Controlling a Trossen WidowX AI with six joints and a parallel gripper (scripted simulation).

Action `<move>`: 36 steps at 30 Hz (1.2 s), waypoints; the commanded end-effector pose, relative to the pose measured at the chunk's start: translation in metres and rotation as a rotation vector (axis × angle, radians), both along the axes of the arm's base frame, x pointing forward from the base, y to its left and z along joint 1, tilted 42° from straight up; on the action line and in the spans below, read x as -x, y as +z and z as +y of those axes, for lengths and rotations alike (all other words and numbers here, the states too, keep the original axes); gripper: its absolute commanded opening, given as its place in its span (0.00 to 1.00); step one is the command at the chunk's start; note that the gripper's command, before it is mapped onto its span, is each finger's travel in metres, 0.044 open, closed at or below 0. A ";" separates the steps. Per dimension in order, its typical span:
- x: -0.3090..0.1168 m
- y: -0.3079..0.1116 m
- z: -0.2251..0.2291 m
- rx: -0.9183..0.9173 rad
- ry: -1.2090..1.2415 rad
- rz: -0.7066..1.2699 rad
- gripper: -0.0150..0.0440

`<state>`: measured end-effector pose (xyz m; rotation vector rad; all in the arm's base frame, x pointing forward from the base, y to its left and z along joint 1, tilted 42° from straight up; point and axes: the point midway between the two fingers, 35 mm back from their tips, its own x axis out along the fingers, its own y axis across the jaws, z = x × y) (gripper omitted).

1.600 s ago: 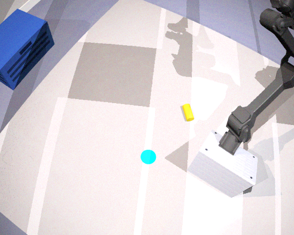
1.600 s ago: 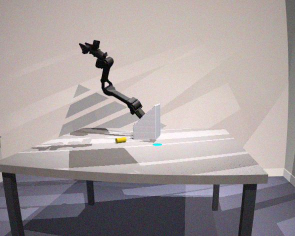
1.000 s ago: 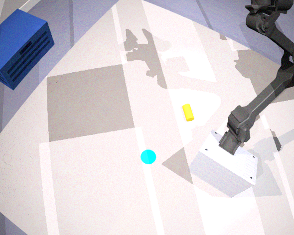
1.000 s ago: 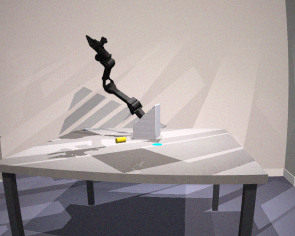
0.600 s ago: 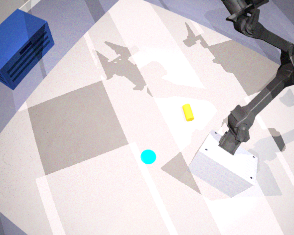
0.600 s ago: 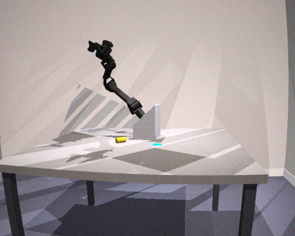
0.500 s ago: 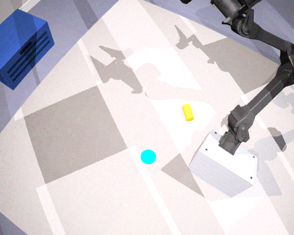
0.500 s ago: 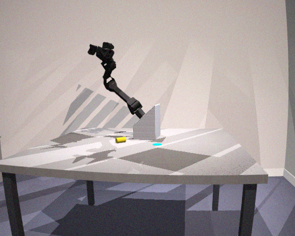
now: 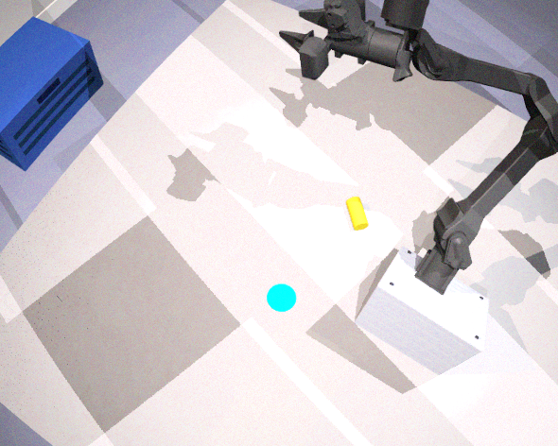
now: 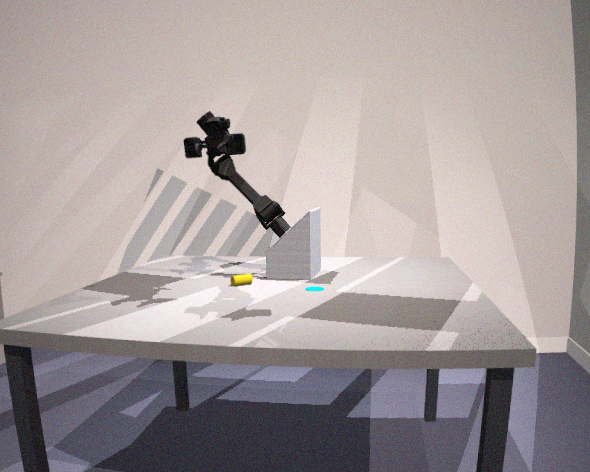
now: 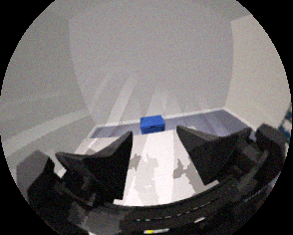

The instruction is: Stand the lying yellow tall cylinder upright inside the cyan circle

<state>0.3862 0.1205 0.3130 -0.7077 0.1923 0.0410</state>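
Note:
The yellow tall cylinder lies on its side on the table, in front of the robot's base. A small yellow sliver shows at the bottom edge of the wrist view. The cyan circle is a flat disc on the table with nothing on it. My gripper is open and empty. It is raised high above the table, well away from the cylinder, and its fingers point outward, away from the base.
The white wedge-shaped base stands on the table near the cylinder and the circle. A blue box with dark slots stands beyond the table's edge. Shadows of the arm fall across the table top.

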 end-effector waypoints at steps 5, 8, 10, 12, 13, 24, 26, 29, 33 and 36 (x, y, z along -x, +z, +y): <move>0.009 -0.086 -0.049 -0.168 -0.262 0.271 0.78; 0.019 -0.114 -0.069 -0.228 -0.383 0.352 0.78; 0.028 -0.130 -0.082 -0.264 -0.468 0.399 0.78; 0.039 -0.146 -0.095 -0.297 -0.557 0.441 0.78; 0.044 -0.153 -0.102 -0.312 -0.603 0.460 0.78; 0.122 -0.209 -0.167 -0.419 -1.143 0.568 0.78; 0.138 -0.214 -0.177 -0.424 -1.243 0.568 0.78; 0.157 -0.219 -0.188 -0.423 -1.358 0.560 0.78; 0.159 -0.219 -0.189 -0.423 -1.366 0.560 0.78; 0.158 -0.220 -0.190 -0.424 -1.366 0.560 0.78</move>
